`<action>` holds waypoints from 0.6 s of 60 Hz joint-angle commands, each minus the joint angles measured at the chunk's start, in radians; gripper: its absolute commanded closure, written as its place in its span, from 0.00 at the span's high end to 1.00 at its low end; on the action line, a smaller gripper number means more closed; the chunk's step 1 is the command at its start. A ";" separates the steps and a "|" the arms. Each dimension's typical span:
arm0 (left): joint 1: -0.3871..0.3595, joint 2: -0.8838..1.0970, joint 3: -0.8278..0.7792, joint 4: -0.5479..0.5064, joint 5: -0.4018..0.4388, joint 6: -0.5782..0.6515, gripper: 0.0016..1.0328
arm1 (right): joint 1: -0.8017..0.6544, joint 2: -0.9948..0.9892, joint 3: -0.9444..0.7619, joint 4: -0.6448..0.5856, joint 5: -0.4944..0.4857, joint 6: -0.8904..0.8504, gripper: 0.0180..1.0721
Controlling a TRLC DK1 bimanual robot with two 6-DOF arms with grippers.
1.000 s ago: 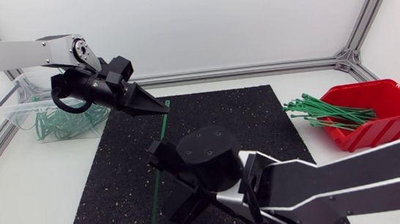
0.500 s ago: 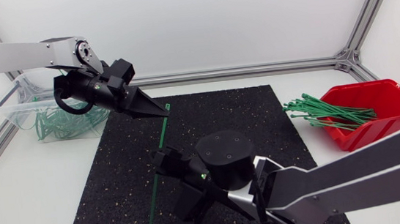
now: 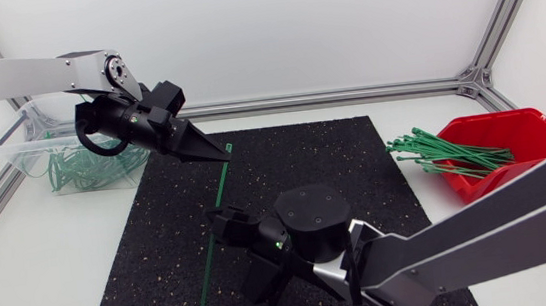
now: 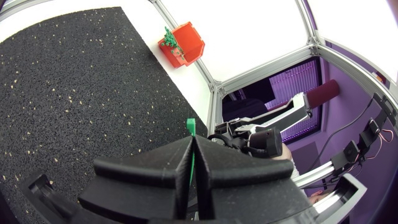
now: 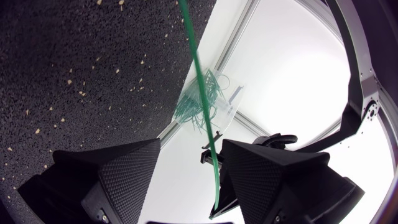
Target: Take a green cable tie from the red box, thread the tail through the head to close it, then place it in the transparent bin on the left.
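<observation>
As if readying it for threading, the left hand (image 3: 223, 152) pinched the cable tie (image 3: 217, 204) while the right hand (image 5: 191, 149) gaped around it.

mat (image 3: 304, 160): rough black speckled rubber. red box (image 3: 543, 142): glossy plastic. cable tie (image 3: 220, 200): smooth green plastic. bin (image 3: 22, 152): clear plastic. fingers (image 3: 197, 145): matte black.

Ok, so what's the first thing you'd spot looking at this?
A long thin green plastic cable tie runs over the black speckled rubber mat, its far end pinched in the left arm's black end effector. Nearer, it passes through the open right end effector. A bright red plastic box of more green ties sits at the table's right.
</observation>
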 commanded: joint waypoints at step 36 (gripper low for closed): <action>0.023 0.032 0.032 -0.051 -0.006 0.076 0.03 | 0.170 0.120 0.016 0.023 0.087 0.027 0.36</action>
